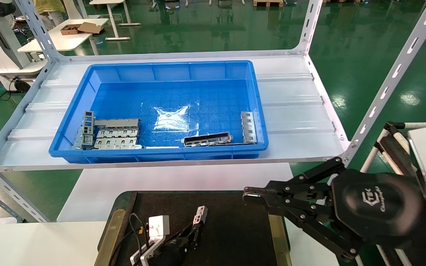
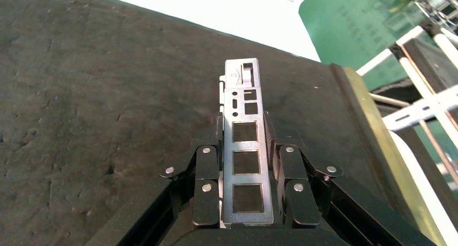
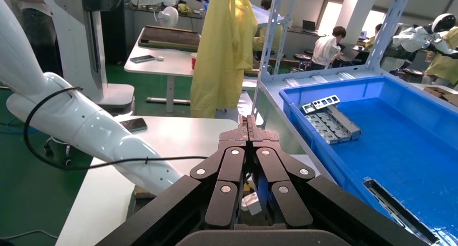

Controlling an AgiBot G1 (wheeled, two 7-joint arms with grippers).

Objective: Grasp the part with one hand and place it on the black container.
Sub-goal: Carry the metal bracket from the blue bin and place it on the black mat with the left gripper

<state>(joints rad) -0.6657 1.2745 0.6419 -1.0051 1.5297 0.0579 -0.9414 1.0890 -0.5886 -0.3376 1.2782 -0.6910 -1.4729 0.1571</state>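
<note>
Over the black container, held part

Blue bin on a white metal shelf, holding grey slotted plates stacked at one end, a dark hollow frame piece and what looks like another slotted plate opposite. Green floor beyond.

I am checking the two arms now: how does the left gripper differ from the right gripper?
The left gripper is shut on the part, a silver strip with square cut-outs; the right gripper is shut on nothing, fingertips touching. The left one hangs over the black container; the right one sits at that container's right edge. Both are black, with jointed linkage fingers.
</note>
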